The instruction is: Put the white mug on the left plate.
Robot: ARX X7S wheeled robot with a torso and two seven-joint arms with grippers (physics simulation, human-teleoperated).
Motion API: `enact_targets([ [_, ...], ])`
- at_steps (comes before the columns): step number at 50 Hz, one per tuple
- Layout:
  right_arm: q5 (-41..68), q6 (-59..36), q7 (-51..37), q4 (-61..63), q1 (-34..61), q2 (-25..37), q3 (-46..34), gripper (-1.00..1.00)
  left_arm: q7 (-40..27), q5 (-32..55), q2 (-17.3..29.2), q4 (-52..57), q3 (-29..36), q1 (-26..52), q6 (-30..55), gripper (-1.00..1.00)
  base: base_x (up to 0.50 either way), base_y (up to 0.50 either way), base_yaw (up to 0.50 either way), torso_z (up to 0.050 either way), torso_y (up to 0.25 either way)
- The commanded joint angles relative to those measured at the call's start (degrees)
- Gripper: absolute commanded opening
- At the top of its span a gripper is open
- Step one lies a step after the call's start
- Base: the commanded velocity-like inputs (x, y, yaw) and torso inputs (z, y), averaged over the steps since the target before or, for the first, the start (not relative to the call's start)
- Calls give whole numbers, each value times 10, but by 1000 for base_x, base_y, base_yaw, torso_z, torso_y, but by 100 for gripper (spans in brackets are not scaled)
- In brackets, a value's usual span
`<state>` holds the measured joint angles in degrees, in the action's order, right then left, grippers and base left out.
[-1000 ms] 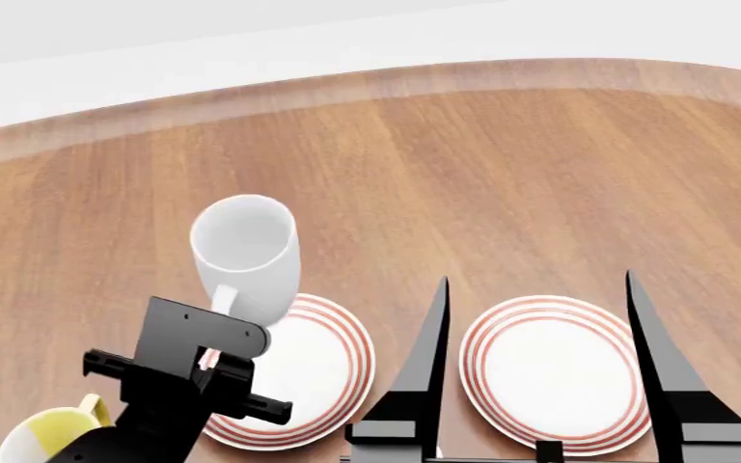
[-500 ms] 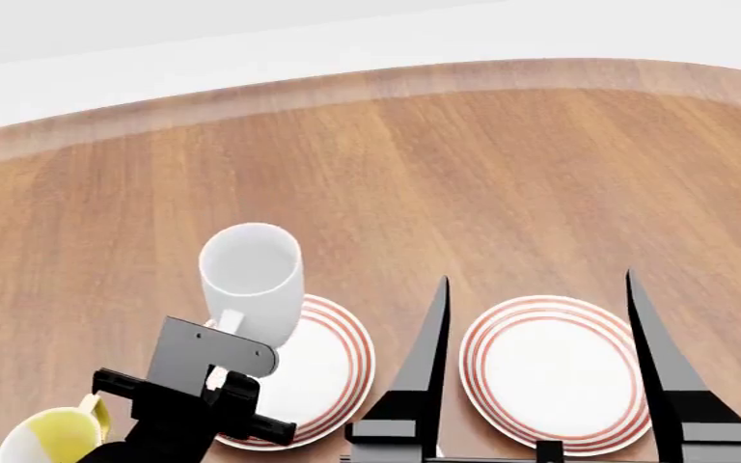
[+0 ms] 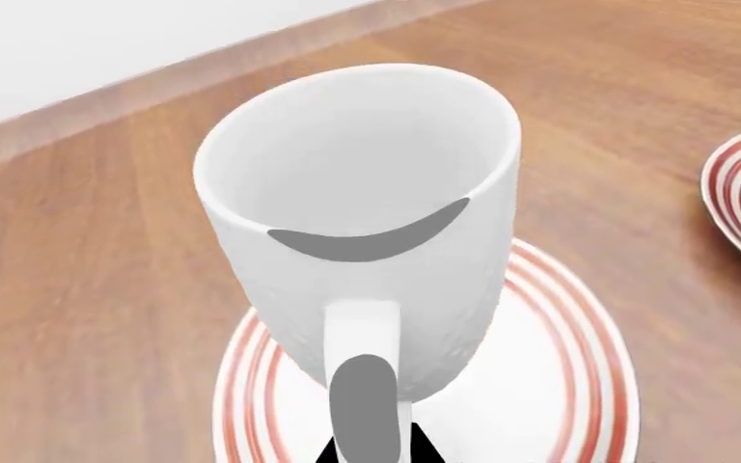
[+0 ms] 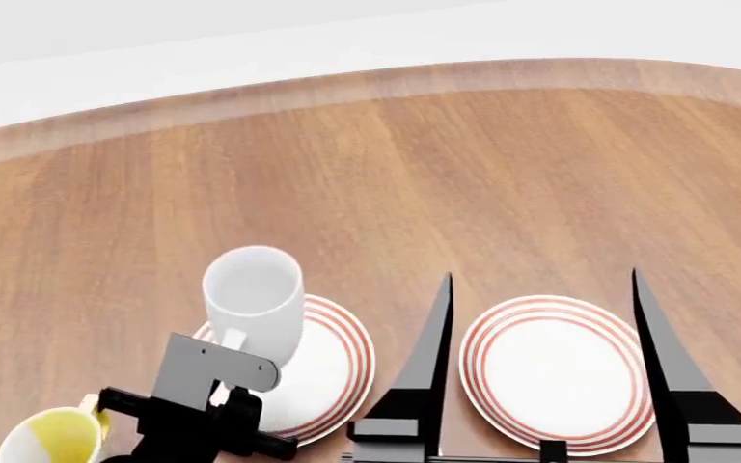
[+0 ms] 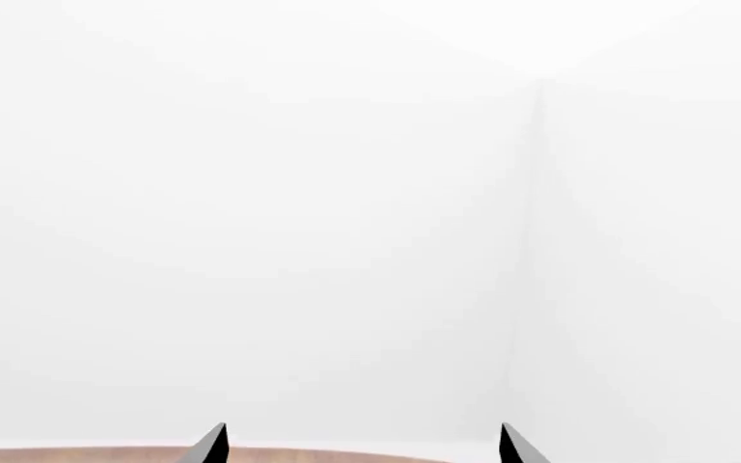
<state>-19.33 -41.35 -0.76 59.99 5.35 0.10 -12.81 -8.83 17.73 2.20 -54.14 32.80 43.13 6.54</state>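
Head view shows us the wooden table filling most of the frame, with two red-ringed plates in the lower half: the left plate at lower centre-left and the right plate beside it, apart from each other. We count one white mug, upright, over the upper left part of the left plate, and one yellow mug at the bottom left corner.

Our left gripper is closed on the mug's handle, seen at the bottom centre of the left wrist view; the mug's base sits over the plate's white middle there, though we cannot tell whether it touches the plate yet. Our right gripper shows as two dark prongs spread wide with nothing between them, framing the right plate.

To finish this step well, we judge the mug should be held over the plate's middle, kept upright, and settled fully before the jaws let go of the handle, so it does not tip on the rim.
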Motion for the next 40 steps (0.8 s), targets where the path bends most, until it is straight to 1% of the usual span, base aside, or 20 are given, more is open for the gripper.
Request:
enact_targets([
  [1,-1,6,0,0,0,0,-3,100,6,7,-13,-58,5,19,-33,-100,0,0,0,0,0],
  [4,1,8,0,0,-1,0,0,100,8,11,-19,-89,12,24,-55,-100,0,0,0,0,0],
  [7,-1,9,0,0,-2,0,-3,100,6,22,-20,-97,26,26,-59,-100,0,0,0,0,0],
  [10,0,10,0,0,-3,0,-1,100,5,56,-21,-125,62,35,-79,-100,0,0,0,0,0],
  [15,-1,10,2,0,-3,0,0,100,-3,66,-15,-103,75,31,-62,-100,0,0,0,0,2],
  [18,0,10,1,0,-3,0,1,100,0,74,-21,-124,85,36,-73,-100,0,0,0,0,0],
  [23,2,13,2,0,-5,0,4,100,-5,130,-21,-150,147,45,-95,-100,0,0,0,0,0],
  [40,2,12,1,0,-4,0,4,100,-17,224,-21,-168,245,60,-110,-100,0,0,0,0,0],
])
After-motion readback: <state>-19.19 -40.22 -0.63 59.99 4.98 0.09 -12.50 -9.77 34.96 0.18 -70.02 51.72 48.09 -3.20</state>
